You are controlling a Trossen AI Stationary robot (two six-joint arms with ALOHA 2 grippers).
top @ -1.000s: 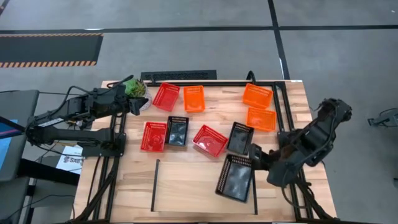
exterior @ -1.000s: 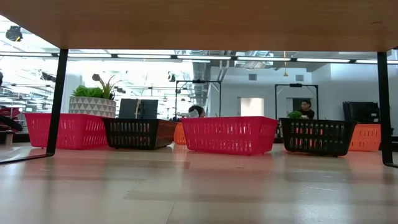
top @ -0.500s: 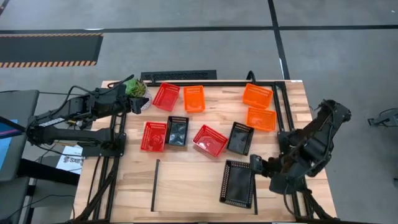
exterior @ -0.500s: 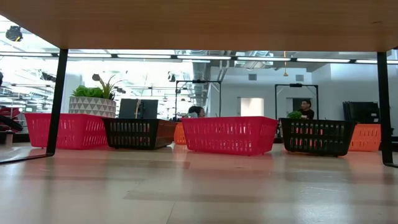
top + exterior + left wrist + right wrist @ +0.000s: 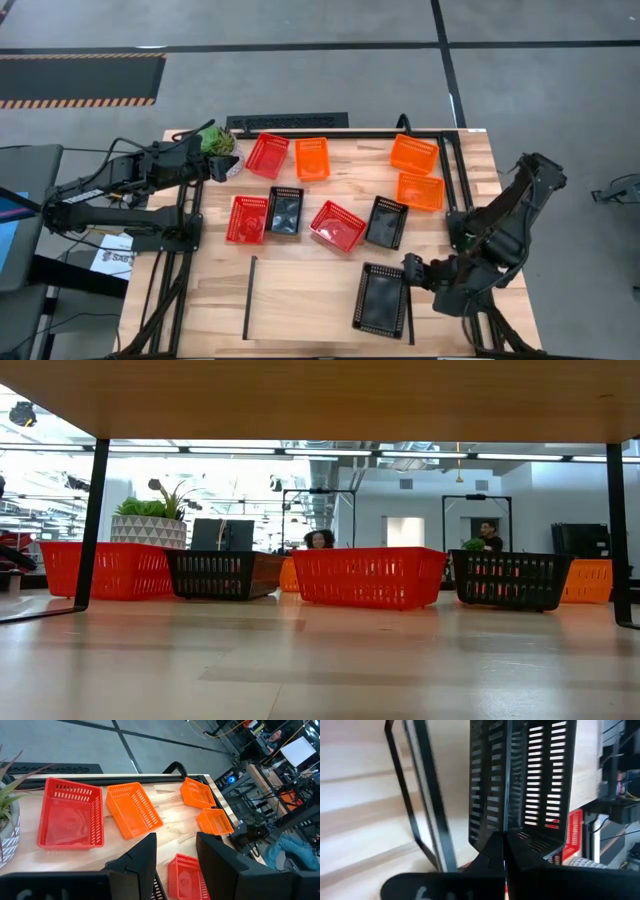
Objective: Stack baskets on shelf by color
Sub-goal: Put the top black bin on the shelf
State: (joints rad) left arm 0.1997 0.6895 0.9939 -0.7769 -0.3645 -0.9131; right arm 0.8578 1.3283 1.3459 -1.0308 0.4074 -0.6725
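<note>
In the high view the right gripper [image 5: 408,272] pinched one wall of a black basket [image 5: 381,298] that lay on the shelf [image 5: 300,290], hard against its right rail, long axis running along that rail. The gripper stood just outside the rail, so the basket lay inboard of it. The left gripper [image 5: 213,163] waited by the potted plant [image 5: 219,141], well apart. Counted: three black baskets, three red, three orange.

In the low view no gripper showed; red and black baskets stood in a row.

The left wrist view showed its fingers [image 5: 145,857] parted and empty.

The right wrist view showed its fingers [image 5: 492,851] closed on the black basket's wall, the rail [image 5: 427,795] just beside.
</note>
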